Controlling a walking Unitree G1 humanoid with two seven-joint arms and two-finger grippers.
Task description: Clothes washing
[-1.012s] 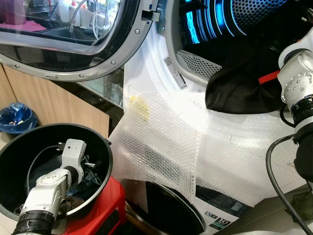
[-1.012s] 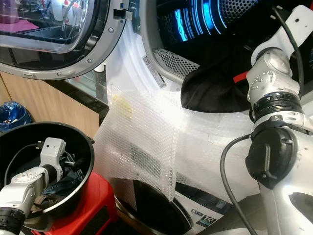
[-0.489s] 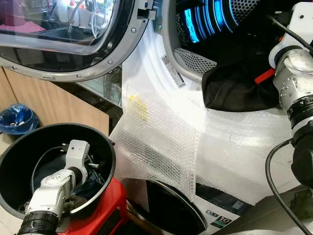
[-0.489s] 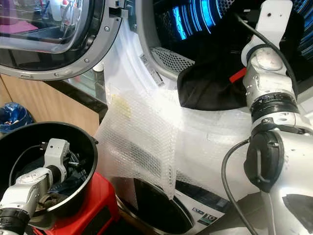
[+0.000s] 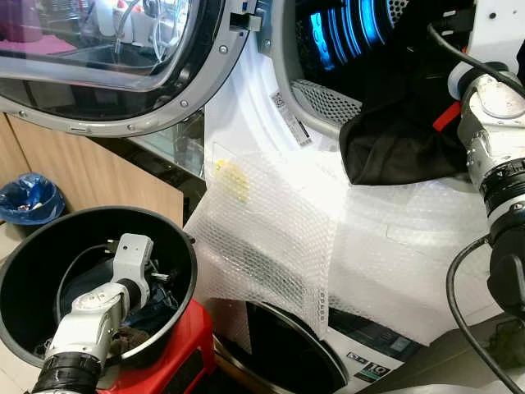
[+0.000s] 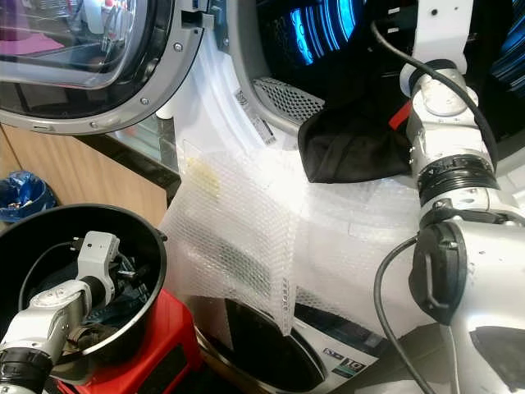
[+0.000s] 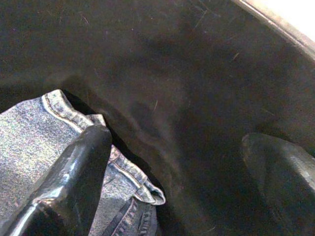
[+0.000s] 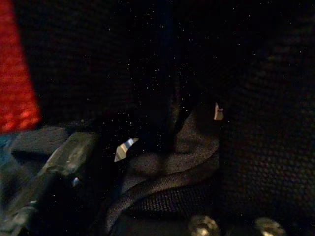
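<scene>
Very little writing can be read. A small dark label [image 5: 367, 370] is seen at the bottom of the frame, on the front of the white washing machine [image 5: 394, 271]; the number "10" can be made out on it, and the rest is too small. A long white sticker [image 5: 291, 123] with tiny black print is stuck by the drum opening, but its words cannot be read.

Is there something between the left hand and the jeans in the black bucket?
Nothing visible. The left hand is open inside the black bucket, one finger right over the jeans, with no other item between them.
</scene>
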